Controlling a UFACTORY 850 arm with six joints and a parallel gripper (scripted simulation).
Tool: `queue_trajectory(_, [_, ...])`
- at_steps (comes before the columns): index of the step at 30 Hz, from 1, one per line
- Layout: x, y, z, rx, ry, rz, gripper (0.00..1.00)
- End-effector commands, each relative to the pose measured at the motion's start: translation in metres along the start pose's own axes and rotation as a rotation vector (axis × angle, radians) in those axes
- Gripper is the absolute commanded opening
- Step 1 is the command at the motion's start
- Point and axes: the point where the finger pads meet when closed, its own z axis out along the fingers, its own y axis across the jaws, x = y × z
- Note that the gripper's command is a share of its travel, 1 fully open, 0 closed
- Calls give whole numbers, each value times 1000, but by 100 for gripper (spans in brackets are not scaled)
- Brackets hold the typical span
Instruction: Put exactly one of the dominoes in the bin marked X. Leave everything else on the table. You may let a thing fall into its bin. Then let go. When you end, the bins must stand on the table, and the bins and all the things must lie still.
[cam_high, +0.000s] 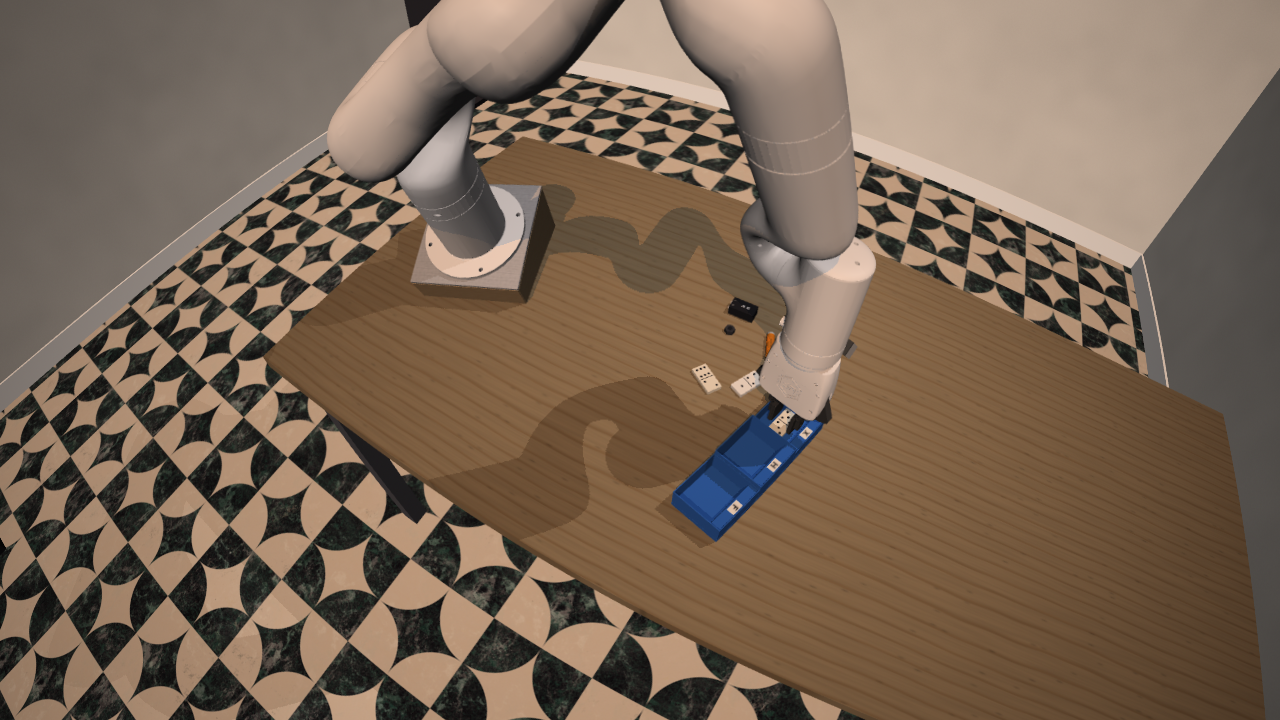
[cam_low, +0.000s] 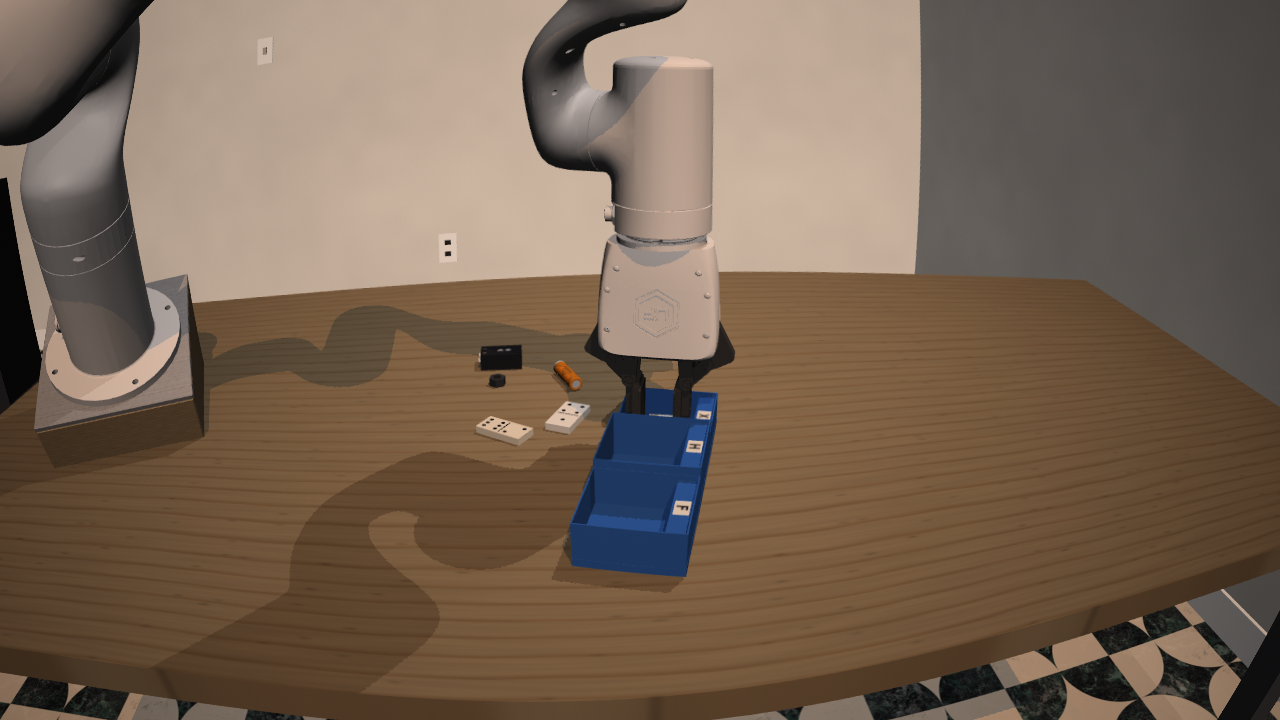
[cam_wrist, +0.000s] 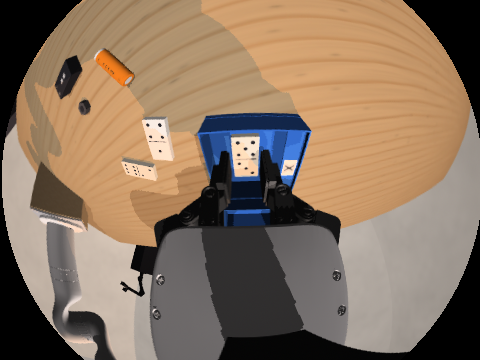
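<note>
A blue tray of three bins (cam_low: 646, 479) lies on the table, marked X (cam_low: 704, 416) at the far end, then H and F. My gripper (cam_low: 659, 407) reaches down into the X bin, its fingers slightly parted. One white domino (cam_wrist: 246, 154) lies in the X bin between and below the fingertips, free of them; it also shows in the top view (cam_high: 781, 420). In the exterior view the bin wall hides it. Two more dominoes (cam_low: 503, 429) (cam_low: 567, 416) lie flat on the table to the left of the tray.
An orange battery (cam_low: 566, 374), a black box (cam_low: 500, 356) and a small black nut (cam_low: 496, 380) lie behind the dominoes. The arm's base (cam_low: 116, 358) stands at the far left. The H and F bins hold nothing.
</note>
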Motion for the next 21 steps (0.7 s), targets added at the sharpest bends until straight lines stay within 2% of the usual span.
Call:
queue_trajectory(1, [0,1,-5,-2,1,0,31])
queue_trajectory(21, [0,1,-29,-2,1,0,31])
